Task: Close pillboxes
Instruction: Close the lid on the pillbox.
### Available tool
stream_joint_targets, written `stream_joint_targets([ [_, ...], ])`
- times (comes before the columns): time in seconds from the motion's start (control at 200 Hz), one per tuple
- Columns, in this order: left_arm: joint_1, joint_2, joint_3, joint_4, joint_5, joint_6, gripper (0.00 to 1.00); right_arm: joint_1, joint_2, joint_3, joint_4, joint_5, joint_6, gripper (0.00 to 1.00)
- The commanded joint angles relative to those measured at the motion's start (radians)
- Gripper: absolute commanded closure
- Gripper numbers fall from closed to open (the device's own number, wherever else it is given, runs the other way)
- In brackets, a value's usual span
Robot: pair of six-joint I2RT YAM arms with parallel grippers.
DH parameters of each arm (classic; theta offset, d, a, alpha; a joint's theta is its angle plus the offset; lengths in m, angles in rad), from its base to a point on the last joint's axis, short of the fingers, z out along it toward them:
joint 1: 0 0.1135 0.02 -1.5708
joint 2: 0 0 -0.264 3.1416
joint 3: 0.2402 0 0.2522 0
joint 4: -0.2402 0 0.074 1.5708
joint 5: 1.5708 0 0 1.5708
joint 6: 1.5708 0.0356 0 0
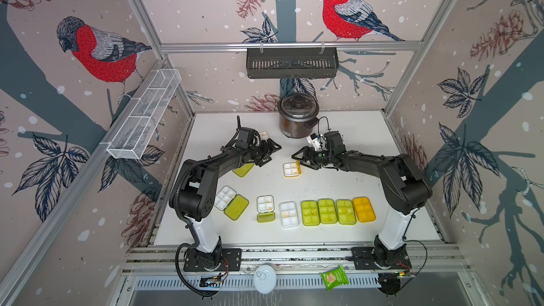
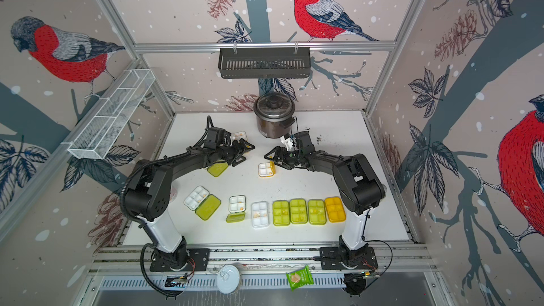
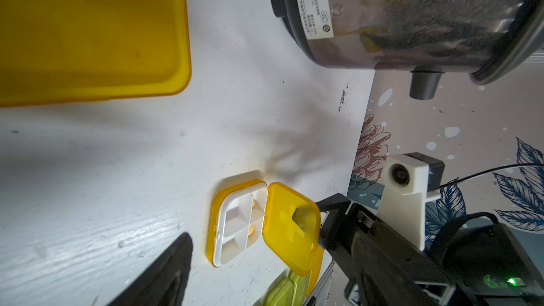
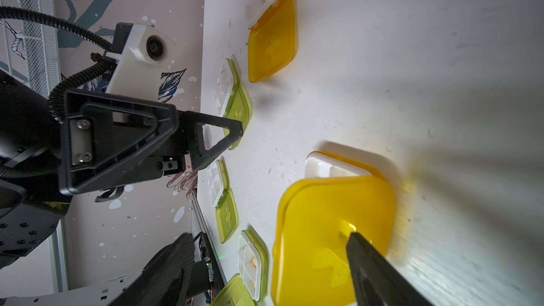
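The round brushed-steel electric cooker (image 1: 297,119) stands just beyond the right pincer (image 1: 298,160). Its white label (image 3: 313,1) is printed too small to read. That pincer's jaws stand apart and grip nothing. One fingertip (image 4: 362,245) rests against the raised translucent orange-yellow lid (image 3: 290,228) of the white four-compartment pillbox (image 1: 290,169) just beneath it. The left pincer (image 1: 273,154) hangs wide open and empty, facing it. Lime-green lids nearby bear an embossed cross (image 4: 228,220).
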Motion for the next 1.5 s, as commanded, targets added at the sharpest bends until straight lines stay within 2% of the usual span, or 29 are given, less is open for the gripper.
stream_joint_targets([
  [0.0, 0.013, -0.005, 0.001, 0.035, 0.013, -0.010, 0.15, 0.013, 0.014, 0.029, -0.011, 0.012, -0.004, 0.17],
  [0.2, 0.020, -0.005, -0.002, 0.045, 0.022, -0.015, 0.16, 0.027, 0.041, 0.060, -0.032, 0.026, -0.001, 0.17],
  [0.3, 0.021, -0.004, -0.003, 0.046, 0.019, -0.018, 0.16, 0.032, 0.029, 0.069, -0.086, 0.081, -0.037, 0.17],
  [0.525, 0.030, -0.005, -0.007, 0.055, 0.023, -0.025, 0.16, 0.108, 0.037, 0.201, -0.436, 0.505, -0.236, 0.17],
  [0.655, 0.037, -0.007, -0.007, 0.060, 0.027, -0.026, 0.16, 0.162, 0.075, 0.273, -0.554, 0.689, -0.292, 0.17],
  [0.785, 0.044, -0.005, -0.009, 0.066, 0.033, -0.031, 0.16, 0.205, 0.113, 0.336, -0.630, 0.803, -0.327, 0.17],
  [1.131, 0.045, -0.001, -0.014, 0.070, 0.035, -0.037, 0.16, 0.241, 0.161, 0.376, -0.658, 0.841, -0.337, 0.17],
  [1.496, 0.045, 0.006, -0.015, 0.075, 0.037, -0.039, 0.16, 0.249, 0.161, 0.316, -0.631, 0.855, -0.329, 0.17],
])
